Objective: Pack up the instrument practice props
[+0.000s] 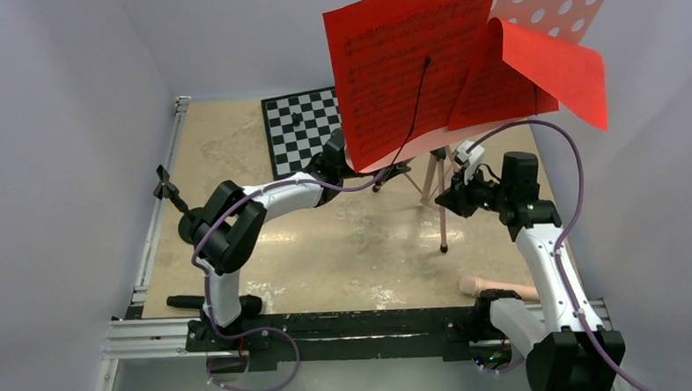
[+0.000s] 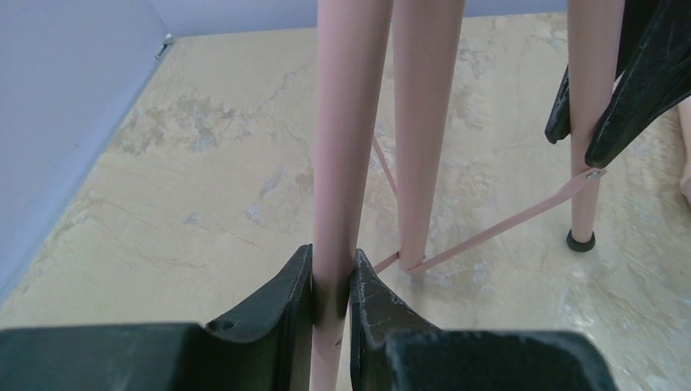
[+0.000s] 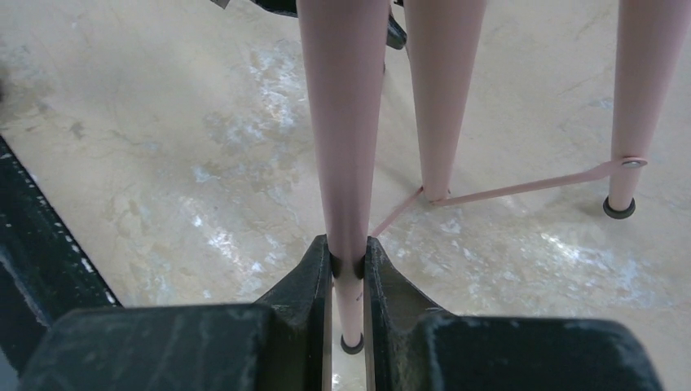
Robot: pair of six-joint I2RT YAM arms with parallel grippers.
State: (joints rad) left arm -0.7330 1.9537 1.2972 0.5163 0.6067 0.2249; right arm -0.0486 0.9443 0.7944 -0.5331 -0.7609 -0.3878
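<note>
The pink music stand stands toward the back right of the beige, marble-patterned desk. Its flat panel, punched with large round holes, shows at the top edge of the overhead view. Two red printed sheets hang across it: the big one is flat with rows of notation, the smaller one beside it curls forward like a flap.

The stand's legs are smooth, tapering pink tubes tied together by thin flat braces and ending in small black rubber feet. The left fingers — matte black, wedge-shaped, scuffed pale along the edges — are closed on one of these legs, pressing it from both sides. The right fingers, equally worn, are clamped on another leg well above its foot. In the left wrist view, the other arm's black fingers grip the far leg near a riveted brace.

A smooth peach tube with a rounded end lies flat at the near right edge, beside the right arm. A black peg stand with a round base lies by the left arm's base. The black-and-white chessboard lies flat at the back, left of the stand, with a small dark piece on it.
</note>
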